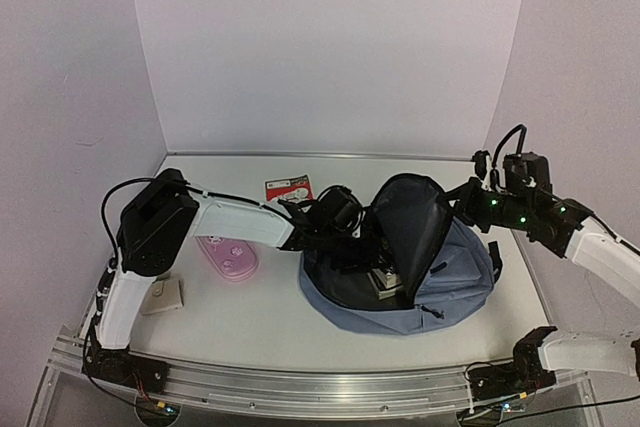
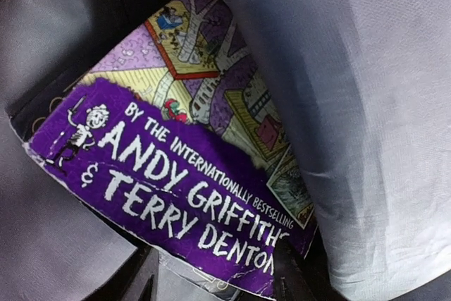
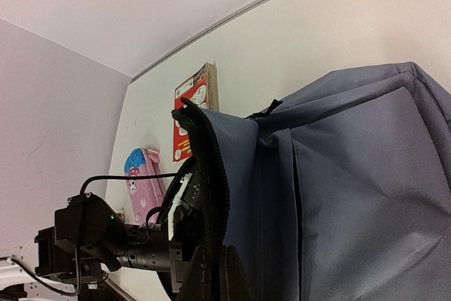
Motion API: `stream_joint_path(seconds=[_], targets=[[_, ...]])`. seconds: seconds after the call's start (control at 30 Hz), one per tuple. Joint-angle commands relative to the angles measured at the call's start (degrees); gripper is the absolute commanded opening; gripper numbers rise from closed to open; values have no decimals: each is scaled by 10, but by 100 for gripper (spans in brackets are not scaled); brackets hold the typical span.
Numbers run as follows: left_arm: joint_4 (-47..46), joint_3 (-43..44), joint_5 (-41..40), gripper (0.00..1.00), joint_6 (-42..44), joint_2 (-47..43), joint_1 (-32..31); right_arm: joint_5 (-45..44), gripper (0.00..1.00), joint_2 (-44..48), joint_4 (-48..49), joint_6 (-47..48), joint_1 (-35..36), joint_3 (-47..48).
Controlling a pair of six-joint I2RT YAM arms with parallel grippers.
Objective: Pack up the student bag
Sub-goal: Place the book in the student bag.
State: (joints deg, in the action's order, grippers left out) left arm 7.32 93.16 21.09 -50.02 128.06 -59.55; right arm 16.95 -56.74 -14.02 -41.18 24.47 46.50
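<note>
The student bag (image 1: 455,282) lies mid-table, slate-blue, with its main flap (image 1: 410,222) held upright and the dark lining showing. My left gripper (image 1: 372,265) reaches into the opening from the left. In the left wrist view a purple-covered book (image 2: 176,174) rests inside the bag, its lower corner between the two dark fingers (image 2: 137,280) of my left gripper (image 2: 215,273), which are open. My right gripper (image 1: 462,209) is shut on the flap's black zipper edge (image 3: 211,195); its fingertips (image 3: 232,276) pinch the fabric from the right.
A pink cartoon pencil case (image 1: 228,257) lies left of the bag, under the left forearm. A red-covered book (image 1: 288,188) lies at the back near the wall. A small beige object (image 1: 163,294) sits by the left arm's base.
</note>
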Motion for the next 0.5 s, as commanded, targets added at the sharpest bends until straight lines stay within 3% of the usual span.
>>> stream_joint_path(seconds=[0.0, 0.1, 0.33, 0.4, 0.47], targets=[[-22, -29, -25, 61, 32, -69, -4, -54, 0, 15, 27, 1, 0, -14], [-10, -60, -49, 71, 49, -111, -1, -108, 0, 9, 27, -4, 0, -36], [-2, -154, -52, 80, 57, -230, 34, -178, 0, -32, 38, -7, -1, -91], [0, -176, -33, 85, 66, -258, 52, -202, 7, -36, 37, -7, -1, -100], [20, -191, -23, 85, 65, -272, 84, -220, 21, -37, 36, -10, -1, -106]])
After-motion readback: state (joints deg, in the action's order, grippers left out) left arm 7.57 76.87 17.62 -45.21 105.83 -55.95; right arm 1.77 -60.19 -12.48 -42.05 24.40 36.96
